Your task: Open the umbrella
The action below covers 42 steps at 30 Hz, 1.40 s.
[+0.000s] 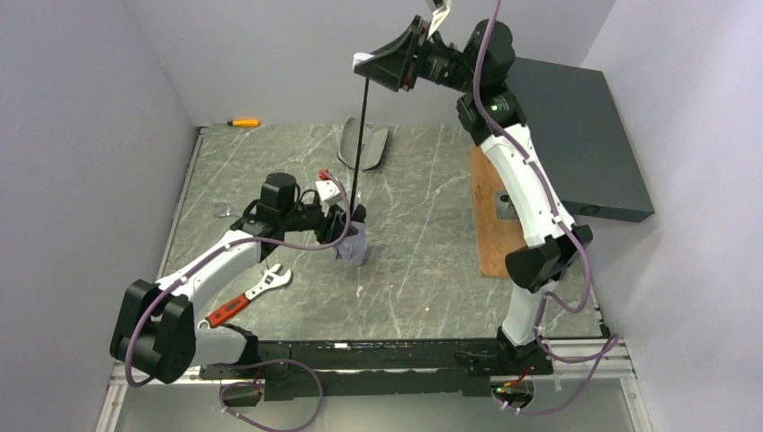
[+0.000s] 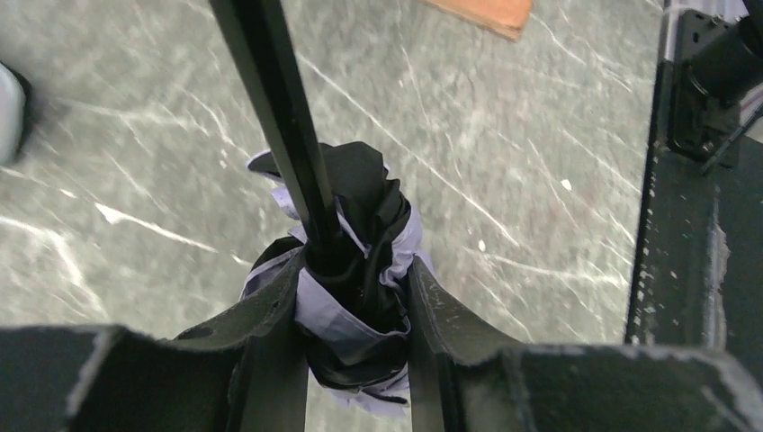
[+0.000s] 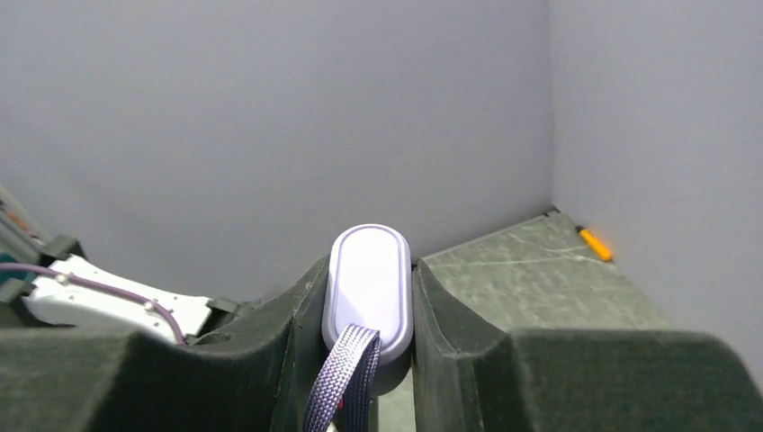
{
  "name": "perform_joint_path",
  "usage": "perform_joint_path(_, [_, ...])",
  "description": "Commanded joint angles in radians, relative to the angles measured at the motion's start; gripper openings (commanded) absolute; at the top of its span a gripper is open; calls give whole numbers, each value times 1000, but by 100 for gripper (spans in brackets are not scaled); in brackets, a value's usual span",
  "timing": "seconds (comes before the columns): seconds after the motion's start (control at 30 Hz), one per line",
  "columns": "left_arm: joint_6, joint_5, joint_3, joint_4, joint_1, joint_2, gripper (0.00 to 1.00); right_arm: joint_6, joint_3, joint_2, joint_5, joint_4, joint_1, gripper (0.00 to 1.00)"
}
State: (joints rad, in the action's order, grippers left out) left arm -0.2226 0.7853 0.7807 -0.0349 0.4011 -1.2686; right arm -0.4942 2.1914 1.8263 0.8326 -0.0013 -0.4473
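Left end effector (image 2: 355, 306) clamps umbrella (image 2: 360, 198) bundle; right end effector (image 3: 367, 288) clamps handle (image 3: 369, 256); shaft (image 1: 360, 135) top hidden

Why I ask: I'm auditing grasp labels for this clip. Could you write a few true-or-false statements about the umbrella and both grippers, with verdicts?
1. The right gripper is shut on the umbrella handle. True.
2. The left gripper is open, clear of the canopy. False: it is shut on the folded canopy.
3. The black shaft runs out long between handle and canopy. True.
4. The canopy is spread open. False: it is a folded bundle.
5. The wrench lies on the wooden board. False: it lies on the table, well apart from the board.
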Motion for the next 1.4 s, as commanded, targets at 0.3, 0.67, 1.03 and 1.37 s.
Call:
perform_joint_path(0.3, [-36, -4, 99, -100, 34, -59, 0, -114, -133, -183, -119, 303, 54, 0])
perform_joint_path(0.67, [-13, 17, 297, -151, -44, -75, 0, -35, -240, -261, -87, 266, 51, 100])
perform_joint_path(1.03, [177, 88, 508, -135, -233, -111, 0, 239, -490, -478, -336, 110, 52, 100])
perform_joint_path(1.37, [563, 186, 662, -60, -353, -178, 0, 418, -691, -557, -216, -29, 51, 97])
